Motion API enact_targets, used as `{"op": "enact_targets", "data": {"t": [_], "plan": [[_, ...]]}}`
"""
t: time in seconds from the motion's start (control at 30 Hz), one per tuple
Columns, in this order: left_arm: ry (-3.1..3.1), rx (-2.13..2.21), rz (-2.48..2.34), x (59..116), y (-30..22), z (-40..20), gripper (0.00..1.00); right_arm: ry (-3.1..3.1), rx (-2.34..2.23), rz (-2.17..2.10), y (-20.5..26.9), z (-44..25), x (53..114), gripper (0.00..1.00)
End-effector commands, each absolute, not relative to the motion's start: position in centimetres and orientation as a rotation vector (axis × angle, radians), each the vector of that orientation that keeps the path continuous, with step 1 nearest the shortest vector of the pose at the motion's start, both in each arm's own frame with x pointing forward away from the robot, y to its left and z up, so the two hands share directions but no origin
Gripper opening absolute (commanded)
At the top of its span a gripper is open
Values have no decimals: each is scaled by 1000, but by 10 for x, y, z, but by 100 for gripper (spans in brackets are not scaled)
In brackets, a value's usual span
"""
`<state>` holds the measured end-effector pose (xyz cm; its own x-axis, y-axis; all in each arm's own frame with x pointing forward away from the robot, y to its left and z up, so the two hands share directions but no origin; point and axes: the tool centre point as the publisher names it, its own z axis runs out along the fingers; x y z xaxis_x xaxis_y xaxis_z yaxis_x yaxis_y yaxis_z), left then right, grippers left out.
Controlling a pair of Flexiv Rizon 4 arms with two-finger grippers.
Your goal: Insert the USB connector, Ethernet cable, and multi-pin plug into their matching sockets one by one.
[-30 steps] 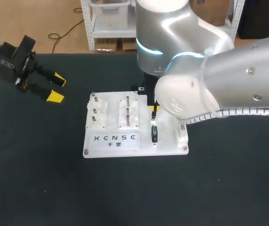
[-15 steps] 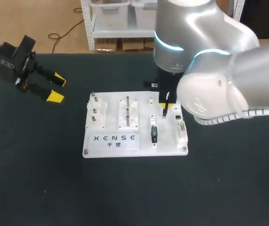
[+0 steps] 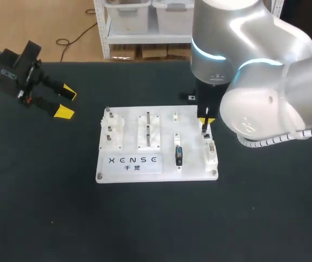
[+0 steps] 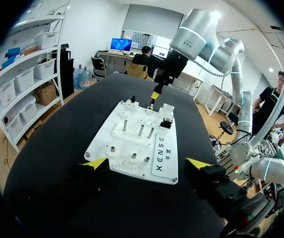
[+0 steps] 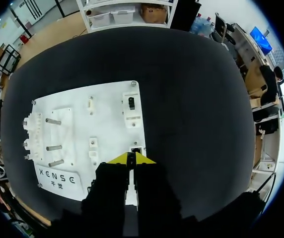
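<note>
Right tool [image 5: 131, 159]: yellow tips pinched onto a thin black connector [image 3: 205, 115], held upright. Can't tell from these views which of the three plugs it is. It hangs over the right rear part of the white board [image 3: 161, 173], directly above a small dark socket [image 3: 206, 135] near the board's right edge. Can't tell whether the connector's lower end touches the socket. In the right wrist view the socket sits just ahead of the tips.

The board lies mid-tabletop [image 3: 145, 229], with its label along the front edge toward the left corner. The multi-pin plug [image 3: 179, 155], black, sits on the board right of centre, between the slotted block [image 3: 148, 131] and the white block [image 3: 211, 151] on the board's right edge. The peg block [image 3: 110, 131] runs along the board's left edge.

Left tool [image 3: 66, 102]: fingers wide apart, off the board, near the tabletop's left rear corner and aimed toward the board. In the left wrist view the board lies ahead of it, well apart, with the right arm [image 3: 265, 82] over the board's far end.
</note>
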<state>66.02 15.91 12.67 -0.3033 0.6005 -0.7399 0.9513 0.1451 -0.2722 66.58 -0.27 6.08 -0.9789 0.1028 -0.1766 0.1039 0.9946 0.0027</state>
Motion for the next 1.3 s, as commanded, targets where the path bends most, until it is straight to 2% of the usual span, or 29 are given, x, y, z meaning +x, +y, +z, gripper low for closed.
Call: {"op": "enact_targets", "data": {"t": [0.03, 1.3], "plan": [[1966, 1480, -1008, 660, 159, 126, 100, 2950, 161, -11, -8, 58, 663, 0], [1966, 1480, -1008, 660, 159, 126, 100, 2971, 116, -33, -10, 45, 671, 0]]}}
